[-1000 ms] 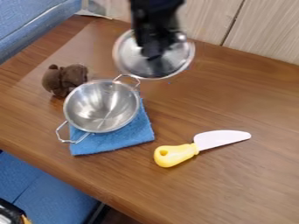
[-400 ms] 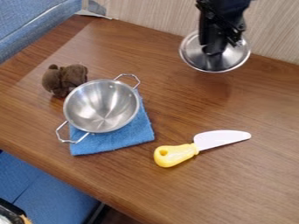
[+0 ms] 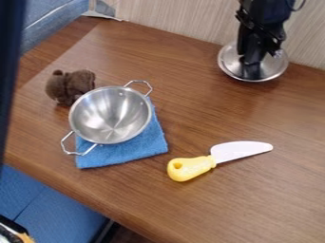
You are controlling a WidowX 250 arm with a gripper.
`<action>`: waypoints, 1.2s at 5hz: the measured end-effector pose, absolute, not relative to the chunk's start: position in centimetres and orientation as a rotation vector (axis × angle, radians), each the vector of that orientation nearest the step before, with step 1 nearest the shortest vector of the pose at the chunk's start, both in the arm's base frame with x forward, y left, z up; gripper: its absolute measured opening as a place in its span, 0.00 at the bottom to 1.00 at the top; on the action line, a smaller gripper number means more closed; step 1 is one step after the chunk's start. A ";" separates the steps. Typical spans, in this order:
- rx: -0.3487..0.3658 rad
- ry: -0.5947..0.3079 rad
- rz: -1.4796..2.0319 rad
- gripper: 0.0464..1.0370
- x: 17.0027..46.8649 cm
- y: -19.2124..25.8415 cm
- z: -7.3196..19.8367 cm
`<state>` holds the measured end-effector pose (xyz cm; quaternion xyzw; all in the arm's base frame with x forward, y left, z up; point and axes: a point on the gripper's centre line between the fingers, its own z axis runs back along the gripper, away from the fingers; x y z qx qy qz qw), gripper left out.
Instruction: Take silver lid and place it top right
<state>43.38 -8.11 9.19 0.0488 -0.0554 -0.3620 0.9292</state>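
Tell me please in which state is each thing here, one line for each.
Lid: roughly level, top right, at the gripper
Pot: upright, uncovered, empty
Cloth: spread flat, partly under the pot
Knife: lying on the table
Brown toy: resting near the pot

Robot arm (image 3: 263,14): black, faint bluish sheen, thick rounded link above the gripper (image 3: 252,70). Thin dark cable (image 3: 299,5) curving, above and right of gripper. Jutting, knobbly black hardware just above gripper. Small pale spot at gripper's right side. Gripper itself: matching black, narrow, blocky.
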 end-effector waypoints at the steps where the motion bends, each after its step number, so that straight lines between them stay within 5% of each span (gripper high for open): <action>1: 0.095 -0.081 -0.767 0.24 43.8 -8.5 8.0; 2: 0.106 -0.065 -0.766 0.30 43.8 -8.3 7.9; 4: 0.113 -0.039 -0.782 0.89 43.1 -9.1 7.5; 6: 0.121 -0.027 -0.780 0.97 42.6 -8.8 7.4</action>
